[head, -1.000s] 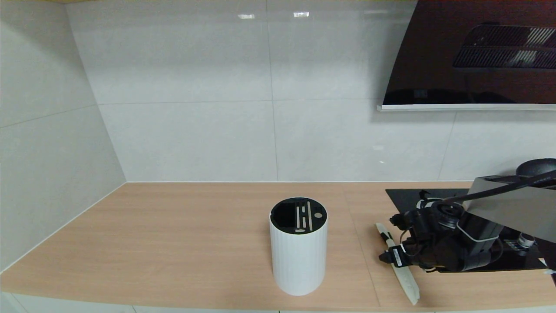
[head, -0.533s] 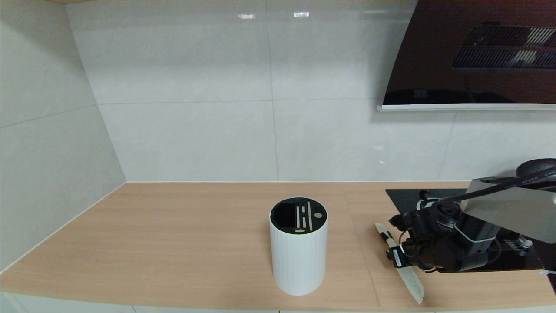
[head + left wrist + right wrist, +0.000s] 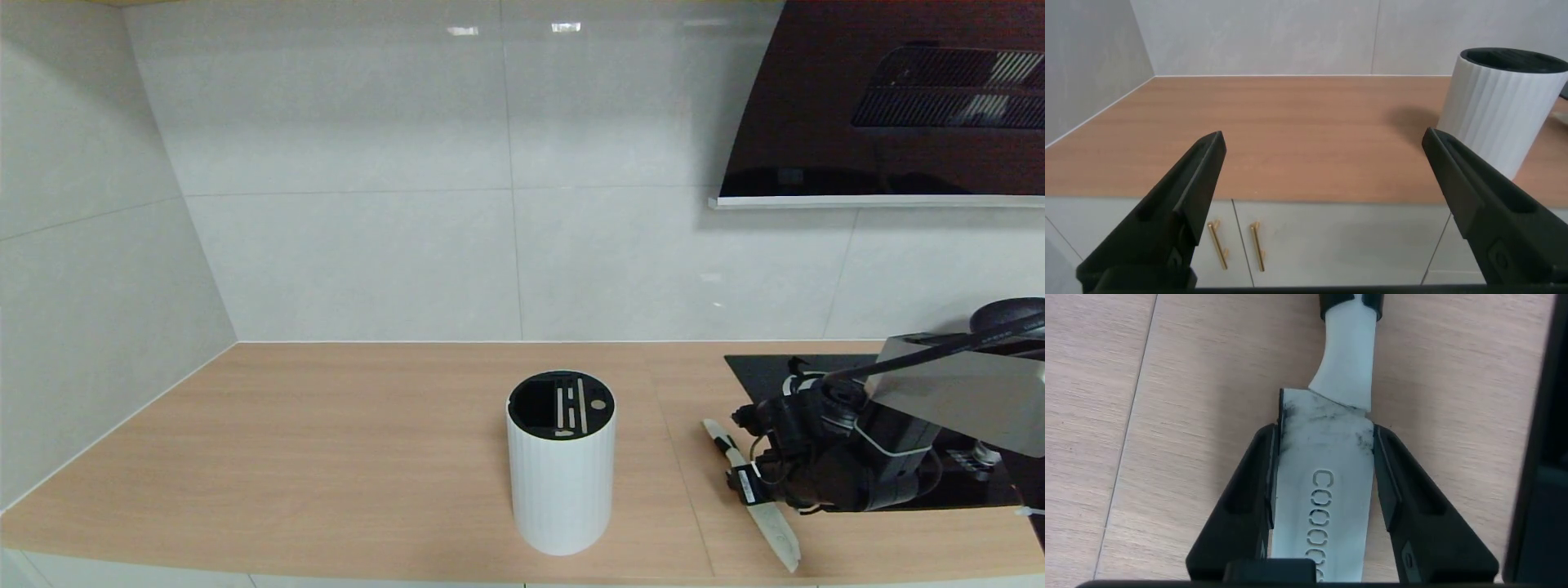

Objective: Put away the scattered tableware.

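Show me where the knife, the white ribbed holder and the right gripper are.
knife (image 3: 1327, 498): right wrist view, on the flat of the white blade.
white ribbed holder (image 3: 561, 482): head view, on its side wall.
right gripper (image 3: 1327, 441): right wrist view, midway between its fingertips, at the blade's edges.

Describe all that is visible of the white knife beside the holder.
The white knife is long and flat, perhaps ceramic or plastic. Its broad part, smudged dark and bearing embossed print, narrows to a neck with a black collar. It lies along the wooden counter, right of the white holder, beside the black cooktop. The right gripper clamps the broad part by its edges. Whether it touches the counter is unclear.
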